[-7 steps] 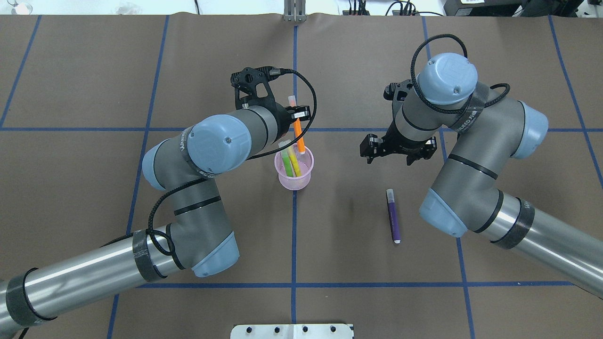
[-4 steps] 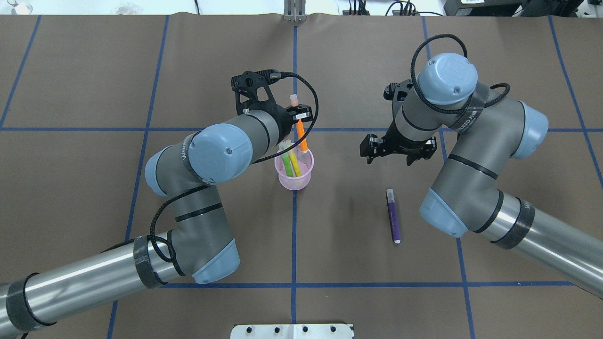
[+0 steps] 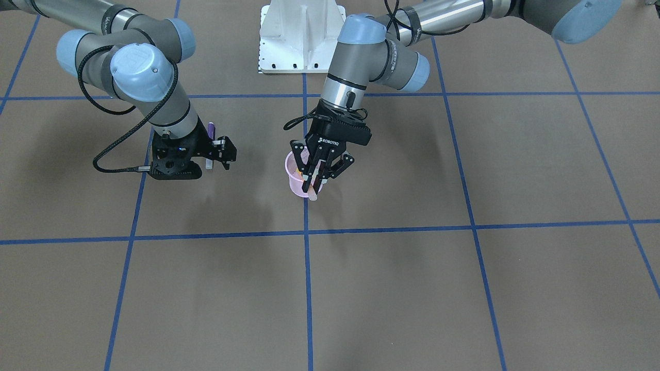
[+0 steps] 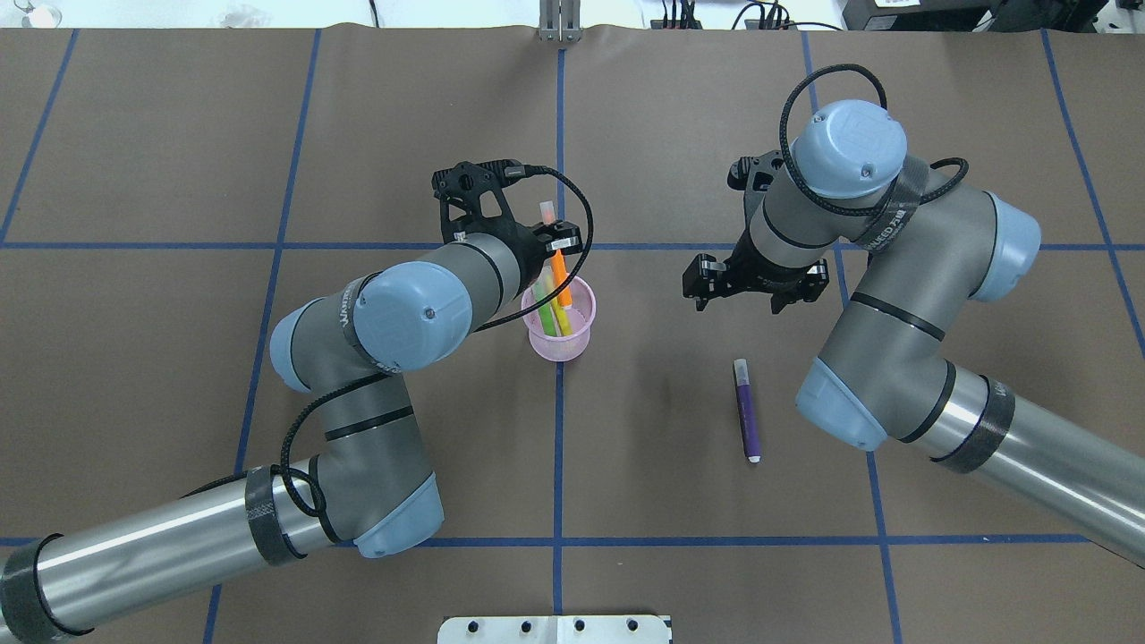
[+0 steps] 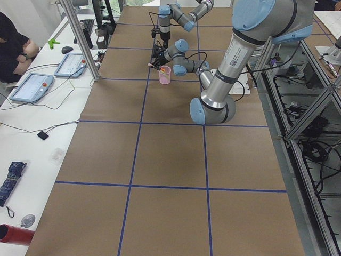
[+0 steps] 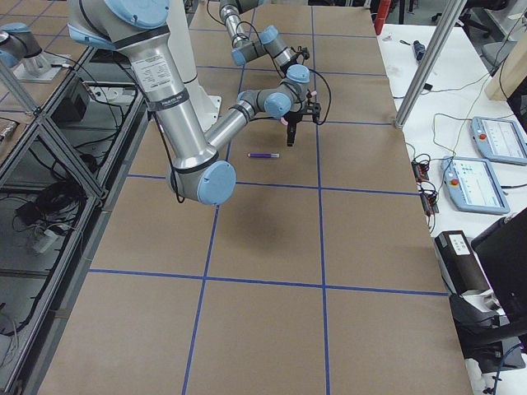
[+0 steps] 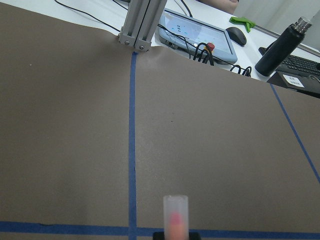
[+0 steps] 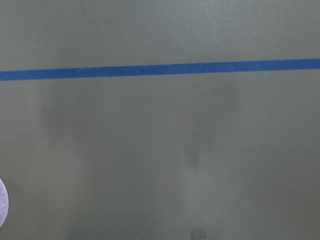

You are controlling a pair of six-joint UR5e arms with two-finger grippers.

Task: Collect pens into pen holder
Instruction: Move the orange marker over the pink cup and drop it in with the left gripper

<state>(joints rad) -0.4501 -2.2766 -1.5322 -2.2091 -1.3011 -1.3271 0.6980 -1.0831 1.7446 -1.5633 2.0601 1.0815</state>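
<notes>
My left gripper (image 4: 556,238) is shut on the orange pen (image 4: 560,271), which tilts down with its lower end inside the pink mesh pen holder (image 4: 539,335). A green pen (image 4: 546,315) and a yellow pen (image 4: 561,315) lean inside the holder. From the front, the left gripper (image 3: 315,174) hangs right over the holder (image 3: 293,178). The held pen's pale cap (image 7: 175,214) shows at the bottom of the left wrist view. A purple pen (image 4: 748,413) lies flat on the table, just in front of my right gripper (image 4: 750,288), which hovers open and empty.
Blue tape lines (image 4: 558,465) divide the brown table cover into squares. A white base plate (image 4: 555,629) sits at the near table edge. Beyond the far edge are tablets (image 7: 195,36), a dark bottle (image 7: 282,46) and cables. A seated person (image 5: 13,45) shows in the left exterior view.
My left gripper has shifted slightly left and lowered the orange pen, so its lower end now sits deeper in the holder. The right arm and the purple pen have not moved.
</notes>
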